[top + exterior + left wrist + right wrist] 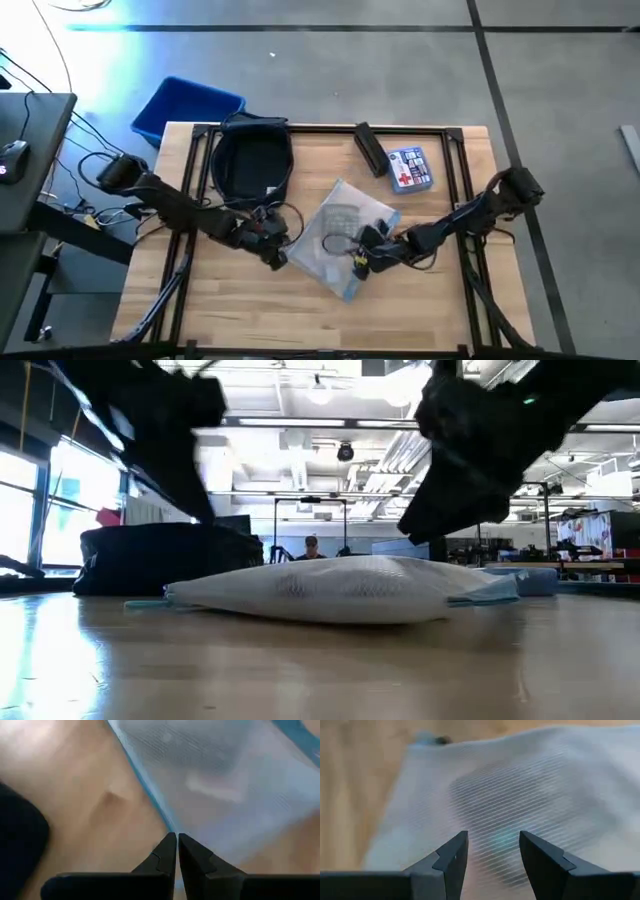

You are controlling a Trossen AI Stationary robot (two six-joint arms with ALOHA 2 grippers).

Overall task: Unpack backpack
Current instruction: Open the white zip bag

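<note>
Clear mesh pouch (343, 236), table (230, 310) centre: right gripper (492, 851) parted above it; left gripper (177, 851) closed, empty, at its edge. Backpack (252, 160) at far-left edge.

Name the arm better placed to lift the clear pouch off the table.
Right, probably. The right gripper hangs open directly over the clear pouch; the left gripper is shut at the pouch's edge, beside the backpack.

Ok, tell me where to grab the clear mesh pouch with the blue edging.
Probably pinch the clear mesh pouch with blue edging at its flat near corner, coming from above: it lies flat and bulges mid-body. The open right tool hovers over that bulge, too broad to pinch.
</note>
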